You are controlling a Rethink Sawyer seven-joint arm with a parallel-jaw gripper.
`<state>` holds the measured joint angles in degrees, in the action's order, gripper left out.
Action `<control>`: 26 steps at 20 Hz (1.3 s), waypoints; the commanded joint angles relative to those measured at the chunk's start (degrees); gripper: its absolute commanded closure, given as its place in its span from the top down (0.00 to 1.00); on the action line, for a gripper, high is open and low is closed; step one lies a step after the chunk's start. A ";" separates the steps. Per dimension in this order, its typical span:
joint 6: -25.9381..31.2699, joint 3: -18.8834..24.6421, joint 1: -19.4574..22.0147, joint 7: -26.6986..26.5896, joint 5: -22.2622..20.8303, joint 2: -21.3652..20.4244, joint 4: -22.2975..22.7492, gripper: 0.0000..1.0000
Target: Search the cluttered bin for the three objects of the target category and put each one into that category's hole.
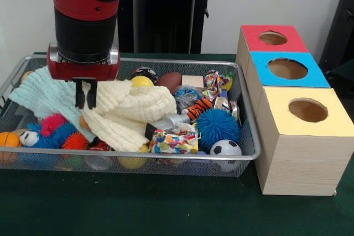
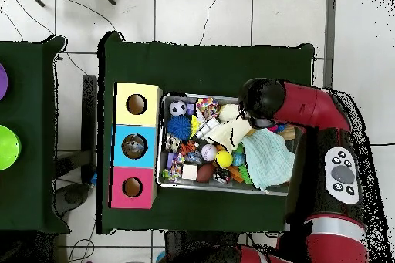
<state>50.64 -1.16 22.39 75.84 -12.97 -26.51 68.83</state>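
Lab: pedestal robot arm (image 1: 86, 20), tiled floor (image 2: 200, 13)

Silver bin (image 1: 251, 153) showing cream cloth (image 1: 135, 109), pale mint cloth (image 1: 38, 95), spiky blue ball (image 1: 217, 126), black-and-white ball (image 1: 225, 148); boxes (image 1: 298, 136) wearing red, blue, yellow tops.

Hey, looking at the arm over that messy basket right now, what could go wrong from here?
The gripper holds the cream cloth, so a lift may bring up fabric rather than a toy. That cloth and the pale green cloth cover part of the bin, so targets may stay hidden. Lifting cloth could drag the yellow ball or other toys over the rim.
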 commanded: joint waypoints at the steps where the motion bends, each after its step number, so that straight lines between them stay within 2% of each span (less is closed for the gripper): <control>1: 8.38 2.72 1.09 -11.48 -6.55 -0.08 -0.51 0.00; 10: 6.13 4.64 2.55 -7.21 -6.12 -0.04 2.42 0.00; 11: 5.81 4.85 2.82 -7.13 -6.00 -0.13 2.67 1.00; 19: 5.43 4.95 3.10 -5.74 -5.48 -0.62 3.61 1.00; 22: 3.65 6.01 3.01 -4.69 -4.57 -1.13 5.06 1.00; 26: 3.23 5.80 1.49 -0.05 -2.86 -1.91 7.28 1.00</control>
<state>53.15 -0.92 24.25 75.84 -16.95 -27.07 69.54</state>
